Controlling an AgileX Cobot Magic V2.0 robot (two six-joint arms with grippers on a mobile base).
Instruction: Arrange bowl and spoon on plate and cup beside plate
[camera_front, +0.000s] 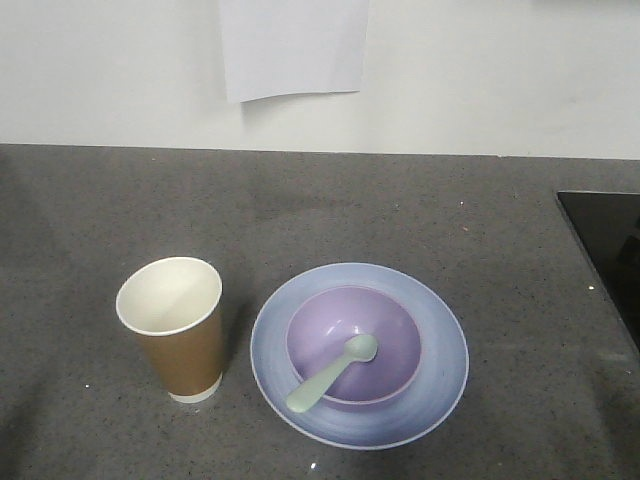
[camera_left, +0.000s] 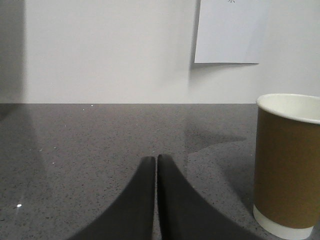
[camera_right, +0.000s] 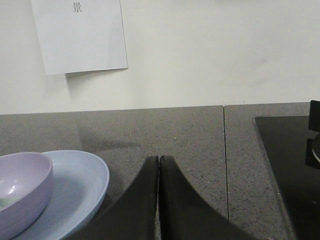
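Note:
The pale blue plate lies on the grey counter with the lavender bowl standing on it. The mint-green spoon rests in the bowl, its handle sticking out over the front rim. The brown paper cup stands upright just left of the plate. Neither gripper appears in the front view. My left gripper is shut and empty, low over the counter, with the cup to its right. My right gripper is shut and empty, with the plate and bowl to its left.
A black cooktop takes up the counter's right side; it also shows as the cooktop in the right wrist view. A white paper sheet hangs on the wall behind. A seam runs through the counter beside the cooktop.

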